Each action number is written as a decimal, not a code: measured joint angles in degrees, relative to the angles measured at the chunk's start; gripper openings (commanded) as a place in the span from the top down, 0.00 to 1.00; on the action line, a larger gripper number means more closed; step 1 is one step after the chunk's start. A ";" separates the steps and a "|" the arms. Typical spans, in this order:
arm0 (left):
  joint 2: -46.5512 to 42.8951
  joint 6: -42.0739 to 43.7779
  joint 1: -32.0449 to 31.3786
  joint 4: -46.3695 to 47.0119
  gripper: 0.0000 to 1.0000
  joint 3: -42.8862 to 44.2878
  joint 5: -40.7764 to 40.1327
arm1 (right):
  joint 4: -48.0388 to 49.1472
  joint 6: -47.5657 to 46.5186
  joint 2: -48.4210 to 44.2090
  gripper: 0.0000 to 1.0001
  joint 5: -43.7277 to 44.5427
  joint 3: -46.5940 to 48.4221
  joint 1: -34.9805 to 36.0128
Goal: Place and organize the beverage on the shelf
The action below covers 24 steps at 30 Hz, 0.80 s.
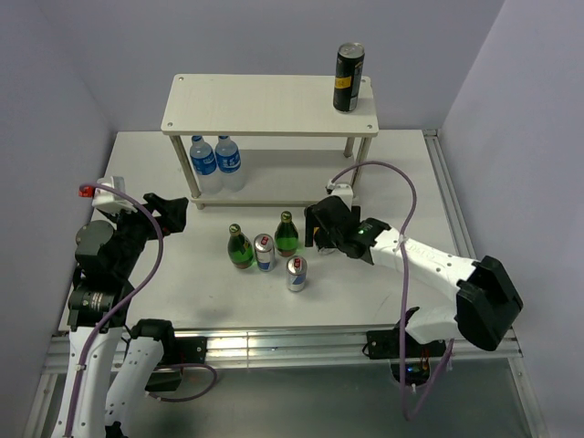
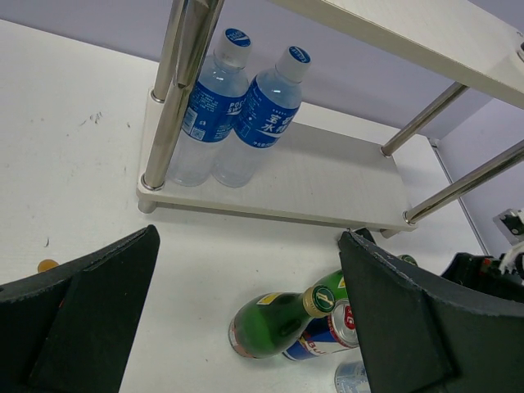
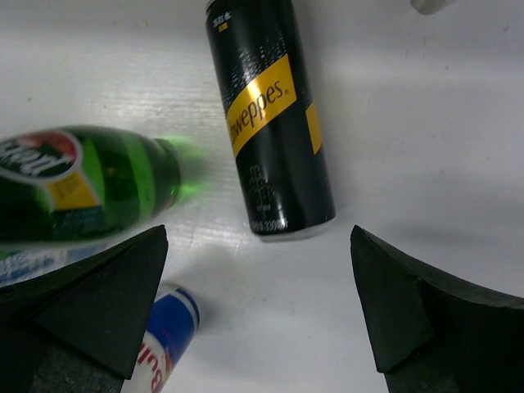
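Shelf (image 1: 269, 105), upper centre of the top view: one tall black can (image 1: 349, 78) stands upright at the right end of its top board. On the lower board, at the left end, you have a left water bottle (image 1: 203, 162) and a right water bottle (image 1: 228, 162), upright and touching.

The second black can (image 3: 270, 123) appears in the upper centre of the right wrist view, on the white table (image 1: 411, 173). In the top view the right gripper hides it.

Centre of the top view, in front of the shelf, four drinks stand upright in a close cluster: a left green bottle (image 1: 240, 248), a right green bottle (image 1: 286, 234), an upper silver can (image 1: 265, 254) between them and a lower silver can (image 1: 296, 273) just below.

Right gripper (image 1: 319, 228), just right of the cluster: jaws apart, the second black can ahead between them, no contact seen.

Left gripper (image 1: 169, 212), left of centre: jaws apart, nothing held.
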 measured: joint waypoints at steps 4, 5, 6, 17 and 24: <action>0.02 0.00 0.00 0.00 0.01 0.00 0.02 | 2.97 -1.25 3.45 0.00 -1.22 0.00 -2.75; 0.02 0.00 0.00 0.00 0.01 0.00 0.02 | 3.69 -1.49 4.22 0.00 -1.51 0.00 -3.23; 0.00 0.00 0.00 0.00 0.01 0.00 0.02 | 4.59 -1.81 5.16 0.00 -1.86 0.00 -3.85; 0.15 0.00 0.00 0.00 0.01 0.00 0.04 | 10.25 -4.59 16.59 0.00 -4.39 0.87 -7.41; 0.17 -0.02 0.00 0.00 0.01 0.00 0.02 | 12.00 -5.68 22.36 0.02 -5.84 4.81 -8.55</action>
